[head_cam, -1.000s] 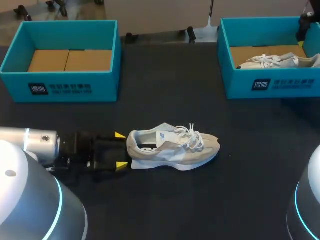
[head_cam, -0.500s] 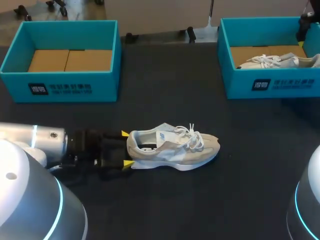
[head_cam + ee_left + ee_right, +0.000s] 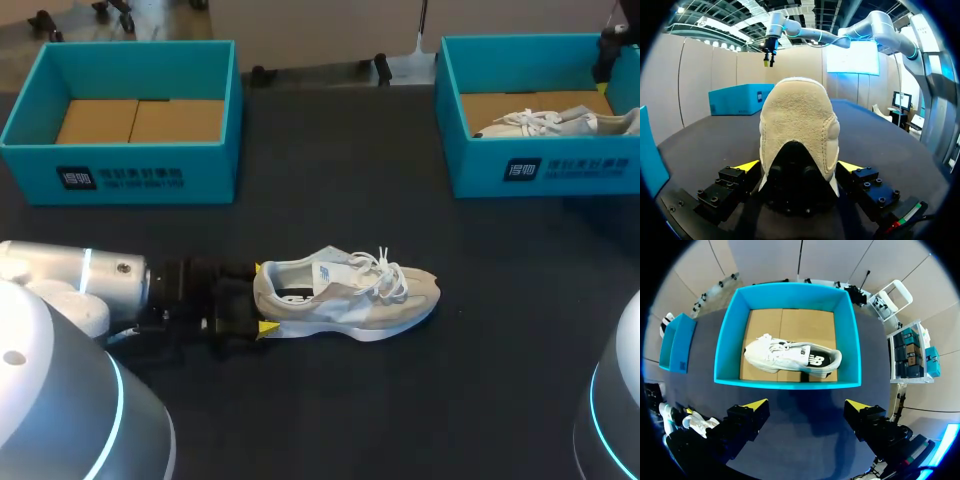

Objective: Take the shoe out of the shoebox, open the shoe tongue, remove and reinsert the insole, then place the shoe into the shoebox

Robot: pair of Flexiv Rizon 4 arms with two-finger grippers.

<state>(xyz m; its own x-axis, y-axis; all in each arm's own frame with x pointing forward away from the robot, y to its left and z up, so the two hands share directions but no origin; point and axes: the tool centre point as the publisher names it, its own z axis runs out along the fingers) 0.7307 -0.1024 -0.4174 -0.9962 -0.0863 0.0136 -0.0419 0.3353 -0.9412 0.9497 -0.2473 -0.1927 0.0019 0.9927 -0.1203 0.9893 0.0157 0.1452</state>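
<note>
From the head view, the grey shoe (image 3: 345,295) lies on its sole at the centre of the dark table (image 3: 330,180), toe towards the right. The left gripper (image 3: 263,297) comes in from the lower left, with a yellow tip on each side of the heel. An empty shoebox (image 3: 125,165) sits at the upper left. A second shoebox (image 3: 540,170) at the upper right holds a white shoe (image 3: 555,122).

The left wrist view adds the close detail. The shoe's padded heel (image 3: 797,130) stands between the left gripper's (image 3: 799,166) fingers, which are spread wide and sit close against its flanks without visibly squeezing it.

The right wrist view shows the right gripper (image 3: 805,404). Its fingers are set wide and hold nothing as it hovers above the second shoebox (image 3: 787,383), where the white shoe (image 3: 792,356) lies on the cardboard floor.
</note>
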